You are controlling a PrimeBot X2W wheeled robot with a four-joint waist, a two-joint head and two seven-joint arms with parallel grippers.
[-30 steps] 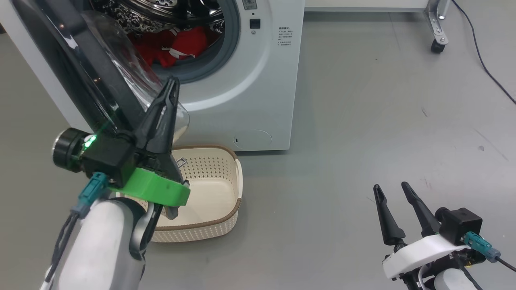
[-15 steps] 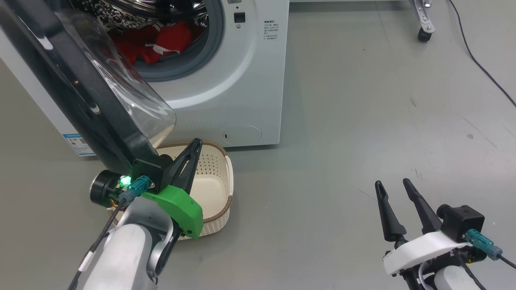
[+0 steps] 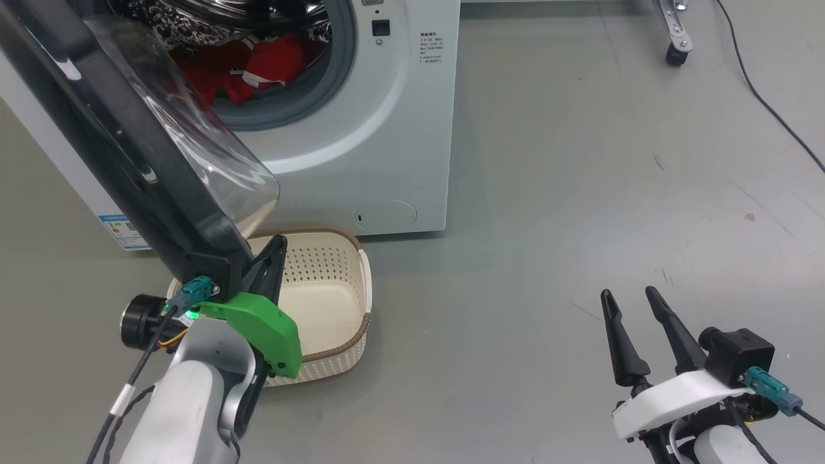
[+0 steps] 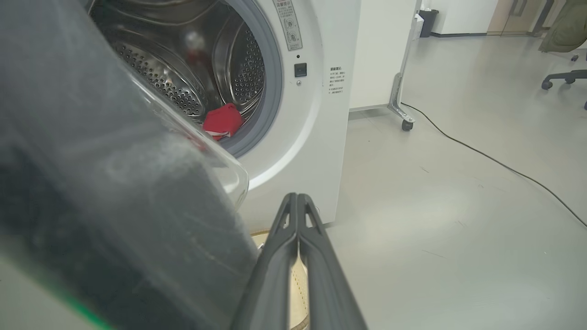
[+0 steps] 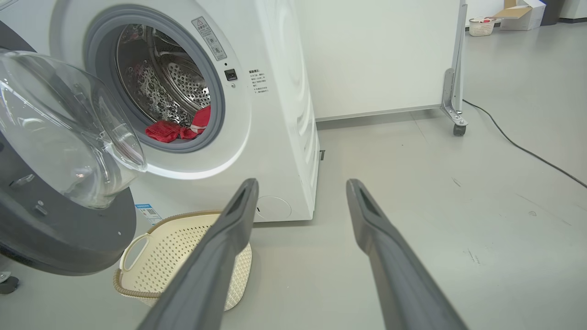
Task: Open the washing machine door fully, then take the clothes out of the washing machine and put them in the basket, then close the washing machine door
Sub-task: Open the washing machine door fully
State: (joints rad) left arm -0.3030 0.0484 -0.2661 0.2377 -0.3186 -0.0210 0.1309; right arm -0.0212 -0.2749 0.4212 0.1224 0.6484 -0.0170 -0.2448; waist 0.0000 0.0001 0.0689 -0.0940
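The white washing machine (image 3: 387,129) stands at the top left, and its door (image 3: 129,161) hangs open towards me, black rim and clear glass bowl. Red clothes (image 3: 258,64) lie in the steel drum and also appear as clothes (image 4: 222,121) and clothes (image 5: 174,130). The cream basket (image 3: 364,283) sits on the floor under the door. My left gripper (image 3: 278,240) is shut on nothing, its fingers close beside the door's lower rim above the basket; whether they touch it I cannot tell. My right gripper (image 3: 628,295) is open and holds nothing, low at the right, far from the machine.
A castered metal leg (image 3: 673,38) and a black cable (image 3: 767,96) lie at the far right. Bare grey floor (image 3: 548,258) spreads between the machine and my right arm. An office chair (image 4: 564,75) stands far off.
My left gripper has dropped from in front of the door's glass bowl to its lower rim, above the basket. The head view has shifted a little. The right gripper has stayed put.
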